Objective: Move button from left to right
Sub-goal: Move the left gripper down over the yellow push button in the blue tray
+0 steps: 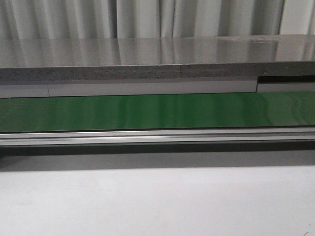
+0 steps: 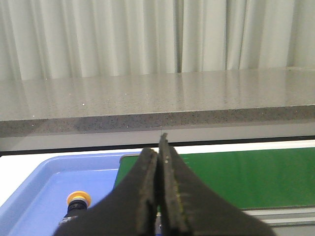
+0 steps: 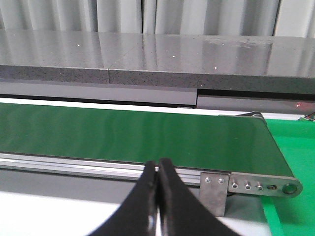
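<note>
two clenched robot hands hang over a green conveyor belt [image 1: 157,112]; the button waits in a blue tray.

the left hand [image 2: 158,147] has its fingers pressed together, grasping nothing. at about 8 o'clock from its tip, the yellow-capped button [image 2: 78,200] stands in the blue tray [image 2: 44,174], just beside the belt's end. the right hand [image 3: 158,164] is likewise clenched and empty, above the belt's metal rail [image 3: 74,164]. the front view shows the belt and a white worktop [image 1: 157,201].
</note>
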`<control>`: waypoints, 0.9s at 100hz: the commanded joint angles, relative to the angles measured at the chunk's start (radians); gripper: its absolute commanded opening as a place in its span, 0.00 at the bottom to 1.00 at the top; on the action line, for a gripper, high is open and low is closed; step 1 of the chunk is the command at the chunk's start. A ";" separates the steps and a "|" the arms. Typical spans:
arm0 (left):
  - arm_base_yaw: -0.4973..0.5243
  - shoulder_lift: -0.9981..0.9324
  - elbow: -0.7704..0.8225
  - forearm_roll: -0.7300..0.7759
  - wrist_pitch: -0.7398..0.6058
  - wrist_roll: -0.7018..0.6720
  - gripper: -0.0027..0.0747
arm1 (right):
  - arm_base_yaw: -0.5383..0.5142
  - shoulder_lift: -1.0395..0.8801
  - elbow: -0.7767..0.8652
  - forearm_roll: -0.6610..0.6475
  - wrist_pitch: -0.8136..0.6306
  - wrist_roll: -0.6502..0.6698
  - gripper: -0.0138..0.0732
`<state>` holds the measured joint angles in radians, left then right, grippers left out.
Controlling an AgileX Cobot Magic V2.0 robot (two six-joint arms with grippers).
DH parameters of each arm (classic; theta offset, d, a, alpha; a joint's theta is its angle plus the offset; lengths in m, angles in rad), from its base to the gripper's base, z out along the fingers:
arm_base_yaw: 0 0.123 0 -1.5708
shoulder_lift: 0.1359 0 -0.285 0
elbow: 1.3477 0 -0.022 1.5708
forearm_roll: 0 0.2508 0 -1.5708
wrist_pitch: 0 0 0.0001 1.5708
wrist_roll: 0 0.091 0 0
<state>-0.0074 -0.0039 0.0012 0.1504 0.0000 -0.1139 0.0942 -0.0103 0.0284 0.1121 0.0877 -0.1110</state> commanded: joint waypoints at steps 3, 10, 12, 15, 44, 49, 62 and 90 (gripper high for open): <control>-0.008 -0.031 0.035 -0.009 -0.081 -0.012 0.01 | -0.003 -0.021 -0.015 -0.001 -0.088 0.001 0.08; -0.008 -0.031 0.035 -0.009 -0.081 -0.012 0.01 | -0.003 -0.021 -0.015 -0.001 -0.088 0.001 0.08; -0.008 -0.031 0.035 -0.009 -0.081 -0.012 0.01 | -0.003 -0.021 -0.015 -0.001 -0.088 0.001 0.08; -0.008 -0.031 0.035 -0.009 -0.081 -0.012 0.01 | -0.003 -0.021 -0.015 -0.001 -0.088 0.001 0.08; -0.008 -0.031 0.035 -0.009 -0.099 -0.012 0.01 | -0.003 -0.021 -0.015 -0.001 -0.088 0.001 0.08; -0.008 -0.031 0.033 -0.009 -0.099 -0.012 0.01 | -0.003 -0.021 -0.015 -0.001 -0.088 0.001 0.08; -0.008 -0.029 0.011 -0.009 -0.079 -0.012 0.01 | -0.003 -0.021 -0.015 -0.001 -0.088 0.001 0.08; -0.008 0.100 -0.196 -0.016 0.114 -0.012 0.01 | -0.003 -0.021 -0.015 -0.001 -0.088 0.001 0.08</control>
<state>-0.0074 0.0276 -0.0906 0.1467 0.1290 -0.1139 0.0942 -0.0103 0.0284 0.1121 0.0877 -0.1110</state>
